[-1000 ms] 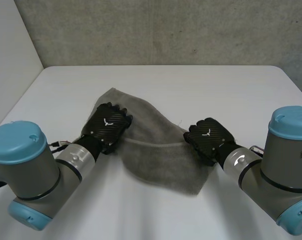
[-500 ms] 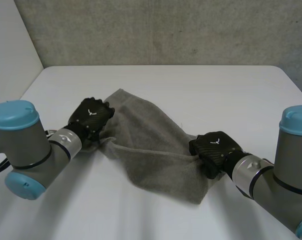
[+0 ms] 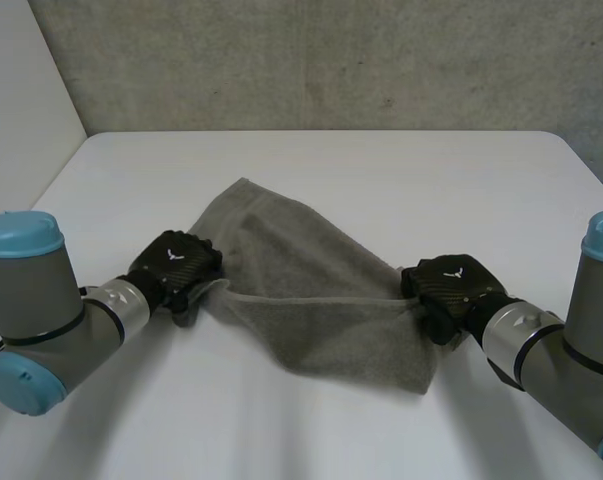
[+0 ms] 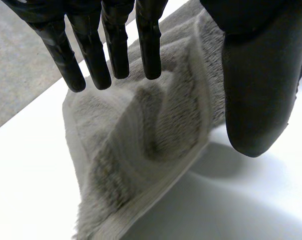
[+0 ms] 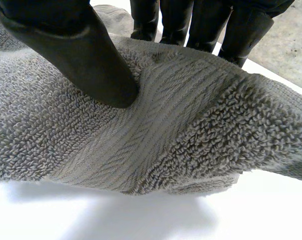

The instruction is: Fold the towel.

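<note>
Since a second ago both hands have moved apart and back toward the robot, the right one dragging the grey terry towel (image 3: 311, 290) with it. Its near edge now runs from the right hand toward the open left one. The towel lies mid white worktop (image 3: 381, 165), far part flat and a loose corner sagging near the right hand (image 3: 451, 290), which takes the right end of that edge. The left hand (image 3: 176, 265) is open around the left end.

To do this step well, I'd make both pinches equally firm, hold the edge taut and level, and carry it over in one even sweep so the edges meet. The left grip looks the shallower, so it is likelier to slip.

The head view gives the towel's lay and the span between the hands, but their backs hide the grips. The right wrist view shows the thumb pressing cloth against the fingers (image 5: 201, 25) behind it, a solid pinch. The left wrist view shows straight fingers (image 4: 113, 50) on one side and the thumb on the other. Cloth runs up between them, with the corner lifted off the worktop.
</note>
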You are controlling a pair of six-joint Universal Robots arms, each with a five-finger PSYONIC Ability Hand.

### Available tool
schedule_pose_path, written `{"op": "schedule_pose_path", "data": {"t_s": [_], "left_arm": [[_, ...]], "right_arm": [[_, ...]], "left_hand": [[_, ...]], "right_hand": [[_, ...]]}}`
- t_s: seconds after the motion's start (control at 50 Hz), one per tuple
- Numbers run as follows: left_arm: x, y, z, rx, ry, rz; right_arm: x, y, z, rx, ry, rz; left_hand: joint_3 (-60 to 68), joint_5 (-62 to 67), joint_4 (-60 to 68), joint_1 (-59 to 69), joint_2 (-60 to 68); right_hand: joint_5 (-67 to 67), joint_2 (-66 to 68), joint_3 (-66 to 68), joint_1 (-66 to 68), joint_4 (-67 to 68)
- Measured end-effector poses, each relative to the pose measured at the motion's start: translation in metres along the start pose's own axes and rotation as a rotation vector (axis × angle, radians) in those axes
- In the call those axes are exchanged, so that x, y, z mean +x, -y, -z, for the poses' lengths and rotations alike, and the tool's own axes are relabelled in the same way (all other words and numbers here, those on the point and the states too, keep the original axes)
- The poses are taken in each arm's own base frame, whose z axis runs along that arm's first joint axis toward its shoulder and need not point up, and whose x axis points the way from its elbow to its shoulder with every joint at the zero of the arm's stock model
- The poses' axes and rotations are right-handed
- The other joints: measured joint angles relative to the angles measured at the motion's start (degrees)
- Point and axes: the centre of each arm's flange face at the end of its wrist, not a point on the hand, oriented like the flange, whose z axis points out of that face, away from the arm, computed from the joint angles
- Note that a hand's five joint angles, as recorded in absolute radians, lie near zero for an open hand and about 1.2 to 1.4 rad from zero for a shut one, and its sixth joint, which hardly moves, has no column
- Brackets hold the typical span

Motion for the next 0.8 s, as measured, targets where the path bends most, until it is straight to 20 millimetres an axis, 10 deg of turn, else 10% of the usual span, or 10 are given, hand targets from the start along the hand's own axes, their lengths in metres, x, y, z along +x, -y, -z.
{"op": "schedule_pose_path", "data": {"t_s": [0.46,0.8], "left_arm": [[-0.019,-0.01,-0.023,-0.024,0.1,-0.004],[-0.037,0.015,-0.005,0.021,0.178,-0.014]], "right_arm": [[0.031,0.003,0.002,-0.001,-0.083,-0.033],[0.043,0.009,0.004,0.009,-0.113,-0.028]], "left_hand": [[23.67,25.53,24.49,23.43,24.44],[41.89,43.92,42.72,42.01,42.85]], "right_hand": [[0.0,0.0,0.0,0.2,0.0],[0.0,0.0,0.0,0.21,0.0]]}}
